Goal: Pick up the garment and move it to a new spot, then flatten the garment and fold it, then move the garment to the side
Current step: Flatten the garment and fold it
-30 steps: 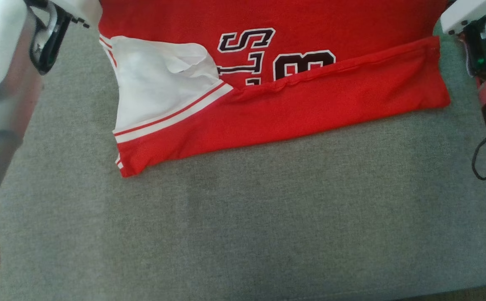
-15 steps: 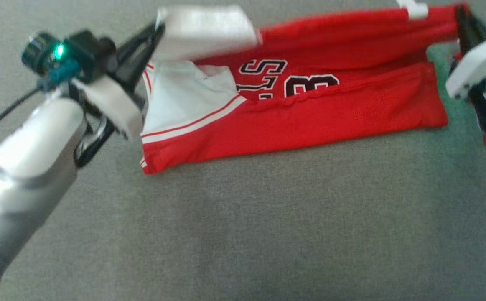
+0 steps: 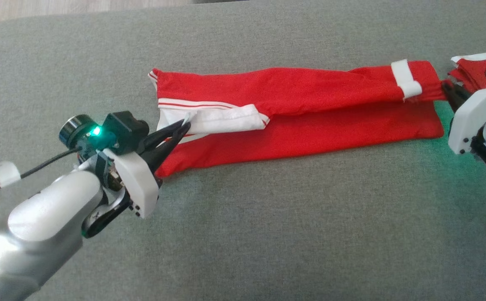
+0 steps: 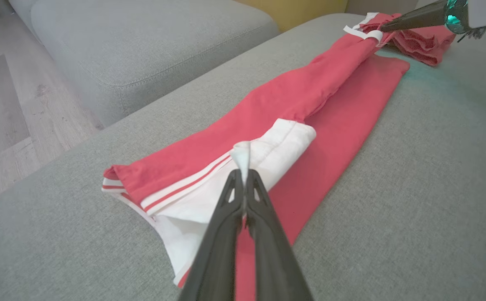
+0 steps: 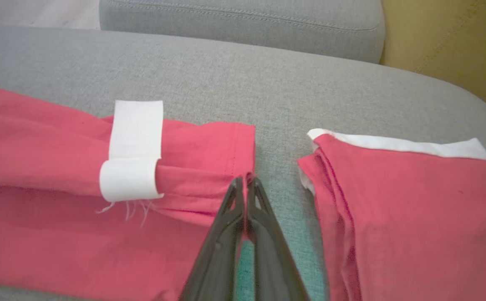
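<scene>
- Our left claw [image 3: 185,126] is clamped on a pinch of the white sleeve panel [image 3: 222,120] of the red jersey [image 3: 309,129]. In the left wrist view that white cloth stands up right at the fingertips.
- Our right claw [image 3: 446,87] is closed on the jersey's red hem corner at the far end. A white band [image 3: 405,79] wraps the cloth just to the inner side of this claw.
- A second ago the black lettering and number lay bare between our claws. Now a red layer lies over them and the print is hidden.
- Our head camera has also swung, so we do not read the shift of the whole picture as the jersey sliding.
- We judge that two lengthwise folds are made. The jersey lies as a long narrow strip stretched from claw to claw on the grey sofa cushion [image 3: 268,234].
- The lower layer pokes out past the upper one, and the white panel bunches ahead of the left claw.
- A second folded red garment [image 3: 468,69] lies just outside the right claw, apart from the jersey.
- Letting go, folding crosswise and moving the jersey aside are not yet done.
</scene>
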Tool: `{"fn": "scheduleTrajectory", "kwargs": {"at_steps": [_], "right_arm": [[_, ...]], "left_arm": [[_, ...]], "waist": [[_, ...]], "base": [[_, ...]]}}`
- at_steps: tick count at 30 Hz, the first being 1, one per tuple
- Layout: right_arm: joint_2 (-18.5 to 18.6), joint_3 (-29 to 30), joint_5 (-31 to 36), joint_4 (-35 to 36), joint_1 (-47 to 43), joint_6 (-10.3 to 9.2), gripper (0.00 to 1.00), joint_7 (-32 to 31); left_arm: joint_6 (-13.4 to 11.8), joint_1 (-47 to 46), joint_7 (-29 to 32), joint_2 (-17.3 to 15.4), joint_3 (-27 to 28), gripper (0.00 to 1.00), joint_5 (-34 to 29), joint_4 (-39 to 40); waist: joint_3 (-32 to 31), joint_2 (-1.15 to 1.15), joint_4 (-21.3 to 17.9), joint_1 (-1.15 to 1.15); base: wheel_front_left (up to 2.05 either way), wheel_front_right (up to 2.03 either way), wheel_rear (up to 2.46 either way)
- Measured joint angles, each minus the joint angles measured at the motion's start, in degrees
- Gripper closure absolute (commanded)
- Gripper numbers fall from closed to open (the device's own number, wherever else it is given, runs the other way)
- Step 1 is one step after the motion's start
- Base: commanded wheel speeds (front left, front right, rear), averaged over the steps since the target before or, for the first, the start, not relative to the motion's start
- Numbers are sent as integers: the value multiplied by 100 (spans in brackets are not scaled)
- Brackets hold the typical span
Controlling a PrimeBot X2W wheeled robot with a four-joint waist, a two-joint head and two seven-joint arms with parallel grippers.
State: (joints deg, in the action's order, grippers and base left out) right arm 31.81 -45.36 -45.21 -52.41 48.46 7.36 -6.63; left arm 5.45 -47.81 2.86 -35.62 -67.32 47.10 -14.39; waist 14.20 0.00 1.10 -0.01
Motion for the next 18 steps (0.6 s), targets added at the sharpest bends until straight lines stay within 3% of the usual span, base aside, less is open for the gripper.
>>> {"fn": "scheduleTrajectory", "kwargs": {"at_steps": [9, 18], "right_arm": [[238, -756, -244, 278, 1, 0, 100, -506], [335, -1033, -443, 322, 20, 0, 100, -575]], "left_arm": [[-149, 35, 147, -62, -155, 100, -168, -244], [-141, 53, 393, -136, -114, 100, 132, -393]], "waist": [[68, 0, -69, 1], [109, 0, -91, 1]], "base": [[0, 0, 0], [0, 0, 0]]}}
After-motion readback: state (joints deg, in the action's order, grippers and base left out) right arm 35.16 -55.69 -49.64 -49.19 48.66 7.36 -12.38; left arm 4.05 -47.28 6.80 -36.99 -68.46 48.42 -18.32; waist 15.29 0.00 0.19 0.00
